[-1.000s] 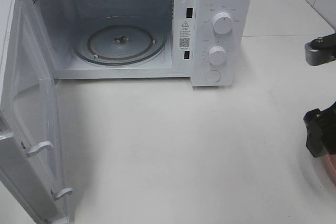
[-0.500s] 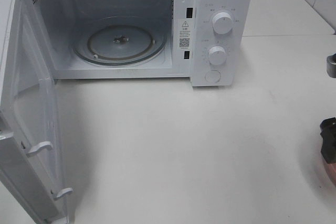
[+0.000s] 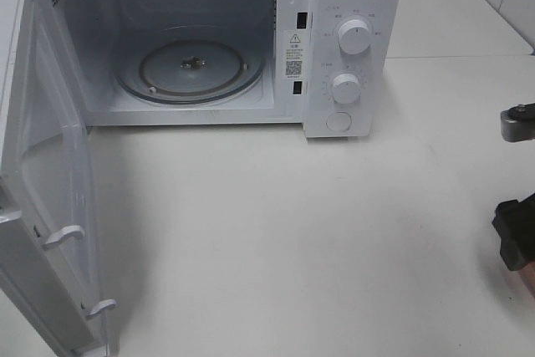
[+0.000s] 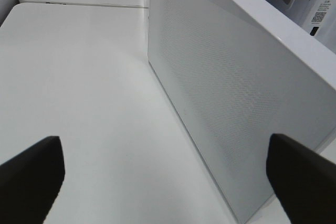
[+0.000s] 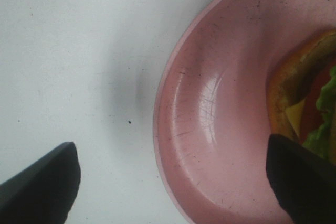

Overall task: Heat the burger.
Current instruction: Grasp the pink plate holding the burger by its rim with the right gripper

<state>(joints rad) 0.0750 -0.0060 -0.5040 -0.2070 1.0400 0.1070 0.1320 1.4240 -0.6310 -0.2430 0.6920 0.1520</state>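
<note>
The burger (image 5: 307, 103) shows only at the edge of the right wrist view: brown bun, green lettuce, red tomato and yellow cheese, lying on a pink plate (image 5: 220, 108). My right gripper (image 5: 170, 187) is open just above the plate's rim, with one finger over the table and the other over the plate, holding nothing. In the exterior view this gripper (image 3: 517, 180) is at the far right edge, and a sliver of the plate (image 3: 529, 277) shows below it. My left gripper (image 4: 168, 182) is open and empty beside the outer face of the microwave door (image 4: 231, 103).
The white microwave (image 3: 351, 39) stands at the back, with its glass turntable (image 3: 192, 68) bare. Its door (image 3: 50, 206) is swung wide open toward the front left. A white tabletop (image 3: 292, 232) stretches between the microwave and the plate.
My right gripper slid out toward the right edge of the exterior view, then came back in a little. The microwave and its door have not moved.
</note>
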